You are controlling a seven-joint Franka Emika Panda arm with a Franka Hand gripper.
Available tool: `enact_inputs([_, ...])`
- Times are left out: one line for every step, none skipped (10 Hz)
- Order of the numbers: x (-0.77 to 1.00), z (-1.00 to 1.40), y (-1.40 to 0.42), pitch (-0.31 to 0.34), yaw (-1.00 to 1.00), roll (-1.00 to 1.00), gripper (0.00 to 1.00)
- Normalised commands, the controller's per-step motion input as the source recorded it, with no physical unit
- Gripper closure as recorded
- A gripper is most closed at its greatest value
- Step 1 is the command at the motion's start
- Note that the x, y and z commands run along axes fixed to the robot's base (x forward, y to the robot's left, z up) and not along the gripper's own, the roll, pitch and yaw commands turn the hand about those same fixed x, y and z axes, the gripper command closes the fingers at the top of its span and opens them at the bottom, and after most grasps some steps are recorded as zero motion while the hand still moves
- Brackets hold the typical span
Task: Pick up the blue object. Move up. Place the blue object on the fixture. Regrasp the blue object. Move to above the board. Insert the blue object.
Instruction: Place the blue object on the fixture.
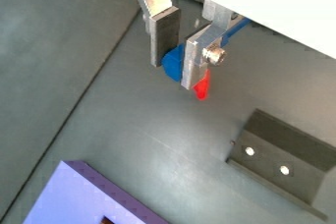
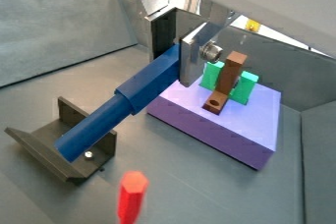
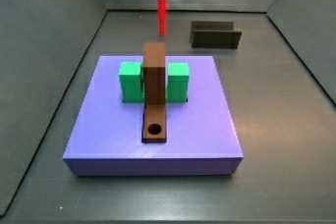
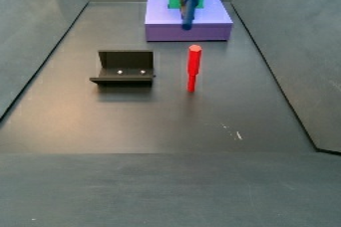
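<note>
Gripping the blue peg (image 2: 125, 105) near its upper end, the gripper (image 2: 184, 49) holds it clamped and slanting in the air, clear of the counter, near the fixture (image 2: 59, 141). It looks rigid, light, smooth; a hold near one end could let it pivot.

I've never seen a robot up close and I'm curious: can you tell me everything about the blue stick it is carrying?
The blue object is a bright blue, straight bar that looks like smooth plastic. It has a thicker upper stretch and a slimmer lower one. The pincer clamps its upper end between silver plates. In a side view it hangs nearly upright, slightly tilted, near the purple slab. Its lower end seems free.
</note>
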Motion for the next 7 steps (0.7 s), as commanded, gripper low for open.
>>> enact_inputs([1.00,-0.14,0.06,0.000,-0.09,-0.39,1.00])
enact_inputs([1.00,-0.14,0.04,0.000,-0.07,-0.36,1.00])
enact_inputs([1.00,-0.13,0.01,0.000,-0.05,-0.35,1.00])
enact_inputs([1.00,-0.13,0.00,0.000,-0.05,-0.33,1.00])
enact_inputs([1.00,-0.16,0.00,0.000,-0.03,-0.34,1.00])
enact_inputs([1.00,-0.20,0.00,0.000,0.00,-0.38,1.00])
enact_inputs([1.00,-0.25,0.00,0.000,0.00,-0.39,1.00])
